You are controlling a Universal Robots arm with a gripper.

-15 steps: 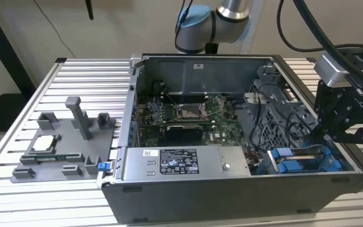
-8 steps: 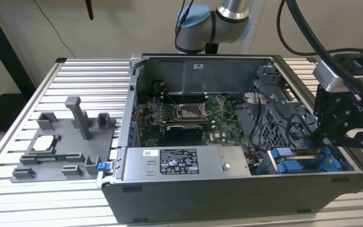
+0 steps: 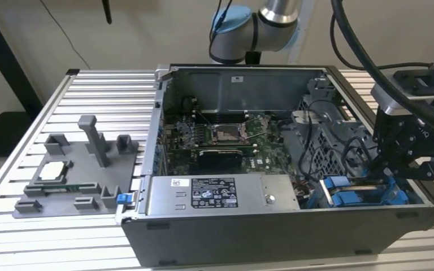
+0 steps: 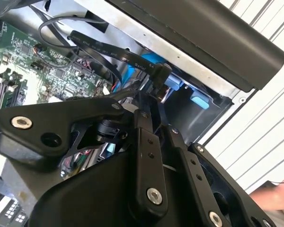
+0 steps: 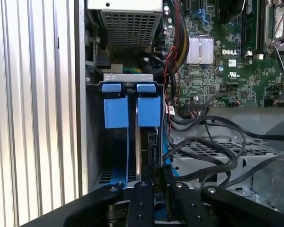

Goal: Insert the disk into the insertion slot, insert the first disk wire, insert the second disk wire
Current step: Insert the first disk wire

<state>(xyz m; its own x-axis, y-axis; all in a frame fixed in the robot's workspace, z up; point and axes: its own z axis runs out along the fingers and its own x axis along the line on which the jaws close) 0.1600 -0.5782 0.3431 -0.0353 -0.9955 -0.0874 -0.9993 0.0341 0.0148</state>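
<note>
My gripper [image 3: 377, 176] reaches down into the front corner of the open computer case on the exterior view's right. It hangs over the grey drive cage [image 5: 217, 149] and its insertion slot [image 5: 132, 156]. Two bright blue carrier tabs [image 5: 149, 109] stand side by side in the bays; the disk's body is mostly hidden behind them. In both wrist views the fingers [image 4: 144, 142] stand close together, shut on the black connector [image 5: 153, 146] of a disk wire. That flat black wire [image 4: 109, 49] runs from the motherboard side to the gripper [image 4: 159, 120] [image 5: 159, 182].
A grey labelled power supply box [image 3: 217, 193] lies along the case front. The motherboard with its CPU socket [image 3: 225, 134] sits behind it. Loose black cables [image 5: 213, 142] cross the cage. A grey fixture [image 3: 55, 172] stands on the slatted table. A person's hand [image 4: 277, 194] is near the case.
</note>
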